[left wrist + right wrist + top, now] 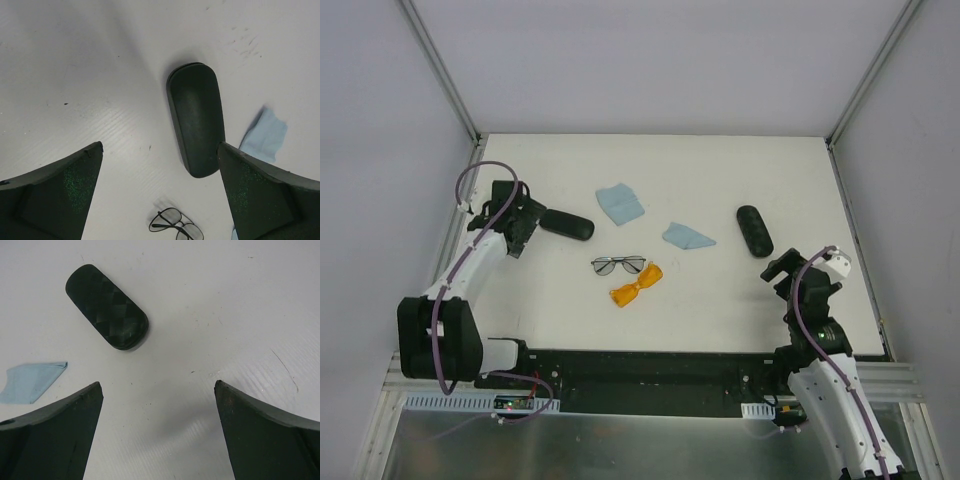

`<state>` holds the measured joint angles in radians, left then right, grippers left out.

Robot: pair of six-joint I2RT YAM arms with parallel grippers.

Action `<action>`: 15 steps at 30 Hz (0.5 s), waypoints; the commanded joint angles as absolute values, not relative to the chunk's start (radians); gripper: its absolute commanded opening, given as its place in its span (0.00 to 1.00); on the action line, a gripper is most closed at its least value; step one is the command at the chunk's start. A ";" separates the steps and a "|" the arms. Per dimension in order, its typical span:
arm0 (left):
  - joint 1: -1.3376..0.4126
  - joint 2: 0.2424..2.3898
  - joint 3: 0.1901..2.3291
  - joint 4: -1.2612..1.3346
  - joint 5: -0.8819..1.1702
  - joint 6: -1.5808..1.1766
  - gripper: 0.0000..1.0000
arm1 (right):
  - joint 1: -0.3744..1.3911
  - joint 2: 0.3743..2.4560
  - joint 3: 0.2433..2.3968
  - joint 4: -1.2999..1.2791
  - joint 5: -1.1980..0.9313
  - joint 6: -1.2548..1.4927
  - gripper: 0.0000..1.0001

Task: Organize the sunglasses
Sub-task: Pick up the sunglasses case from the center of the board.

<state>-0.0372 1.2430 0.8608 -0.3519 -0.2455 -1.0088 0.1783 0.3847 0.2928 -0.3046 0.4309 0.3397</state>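
1. The table (720, 165) fills the middle of the top view and is walled on the left, top and right. Its upper strip is bare from edge to edge, and so is the lower band along the near edge.
2. The left arm (470, 265) runs up beside the table's left edge. The right arm (830, 378) rises at the lower right, close to the right edge.
3. The left gripper (160, 145) is spread wide and holds nothing. In its wrist view the left case (196, 117) reaches in between the fingers, just beside the right-hand one. They do not touch.
4. The right gripper (158, 383) is also spread wide and empty, over bare table. The right case (106, 306) lies well apart at the upper left of its view.
5. In the top view the left case lies left of centre. The right case lies right of centre, with open table out to the right edge.
6. The left cloth (620, 204) lies above centre. The right cloth (688, 237) lies just right of centre.
7. The wire pair (619, 265) lies at the centre. The orange pair (636, 286) lies just beside it, lower right, with bare table below both.
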 commanded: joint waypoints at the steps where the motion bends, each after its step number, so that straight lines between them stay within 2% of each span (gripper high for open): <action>1: -0.034 1.379 0.937 -0.379 -0.224 -1.135 0.96 | 0.176 0.406 0.327 -0.295 0.428 0.337 0.96; 8: -0.117 1.606 1.133 -0.406 -0.265 -1.150 0.98 | 0.175 0.423 0.331 -0.296 0.425 0.336 0.95; 15: -0.133 1.718 1.204 -0.419 -0.245 -1.192 0.99 | 0.175 0.423 0.325 -0.285 0.425 0.333 0.96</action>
